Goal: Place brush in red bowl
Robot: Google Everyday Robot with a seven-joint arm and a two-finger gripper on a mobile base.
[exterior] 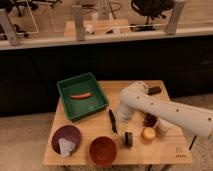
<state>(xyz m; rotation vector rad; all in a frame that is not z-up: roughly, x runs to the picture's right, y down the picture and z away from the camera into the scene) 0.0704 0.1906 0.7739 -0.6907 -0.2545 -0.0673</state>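
Pincer [121,116] at the end of a white robot arm [165,112] hangs low over the middle of a wooden table [170,152], its tip just to the right of the brush [113,121]. Its jaws stand wide apart and hold nothing. The arm reaches in from the right edge of the view, bends at a rounded joint and turns downward toward the tabletop.

The brush, a slender black stick, lies flat on the table, running roughly front to back, between the green tray [92,106] behind it and the red bowl [103,150] in front of it. It is apart from the bowl. The red bowl sits near the front edge of the table, round and glossy inside.

The green tray holds a long orange-red item [80,95]. Left of the bowl sits a dark maroon plate [67,132] with a white piece [65,146] on it. Right of the bowl stands a small dark block [128,138], and beside that a round orange object [148,133].
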